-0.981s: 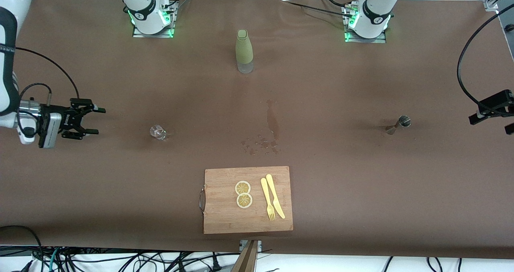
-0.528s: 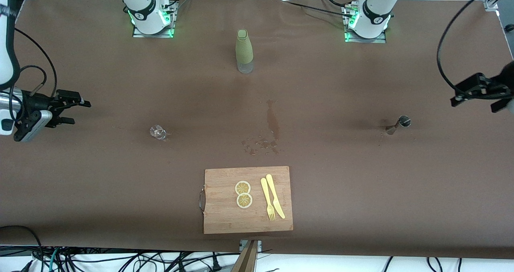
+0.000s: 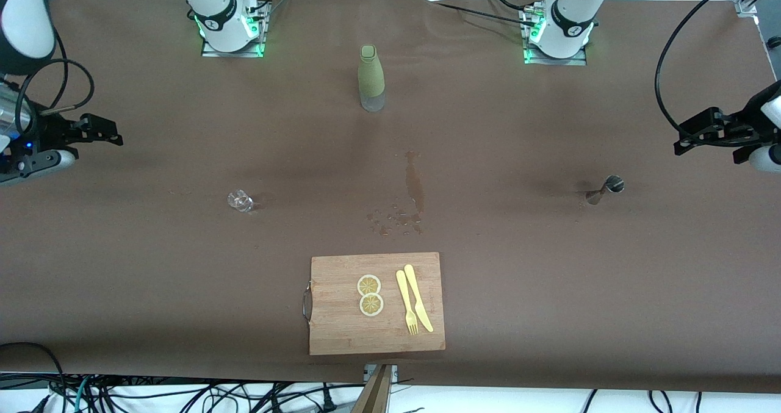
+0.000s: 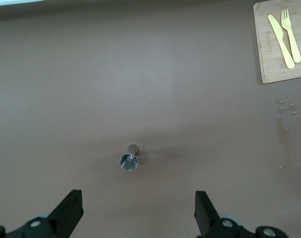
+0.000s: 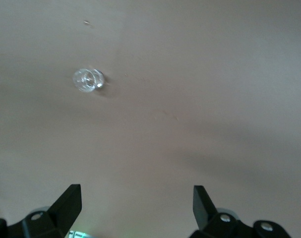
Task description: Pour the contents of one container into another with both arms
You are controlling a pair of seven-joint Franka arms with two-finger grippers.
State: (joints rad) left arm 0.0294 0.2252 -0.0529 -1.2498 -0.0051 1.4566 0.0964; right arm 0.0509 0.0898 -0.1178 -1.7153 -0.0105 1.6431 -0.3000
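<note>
Nearest the front camera lies a rectangular wooden cutting board (image 3: 341, 333) with a metal handle, carrying two round lemon slices (image 3: 370, 295) and a pale yellow plastic fork (image 3: 406, 303) and knife (image 3: 418, 297) side by side. Just farther from the camera than the board, a dark wet streak with scattered droplets (image 3: 413, 187) marks the brown table cover (image 3: 549, 279).

Farther again, at about the same depth as the streak, stand the two small vessels. A small clear glass cup (image 3: 240, 201) sits toward the right arm's end of the table; in the right wrist view it (image 5: 88, 80) lies on the cover well ahead of the fingers (image 5: 68, 202), apart from them. A small shiny metal jigger (image 3: 605, 189) sits toward the left arm's end; in the left wrist view it (image 4: 129, 159) stands upright with its mouth showing, a little ahead of the fingers (image 4: 70, 210) and not between them.

The right gripper (image 3: 100, 131) is up over the table's edge at its own end, jaws spread wide and holding nothing. The left gripper (image 3: 689, 137) is over the table's other end, near the jigger, likewise spread wide and empty.

Farthest from the camera, between the two arm bases, stands a tall olive-green bottle (image 3: 370, 74) with a clear bottom.
</note>
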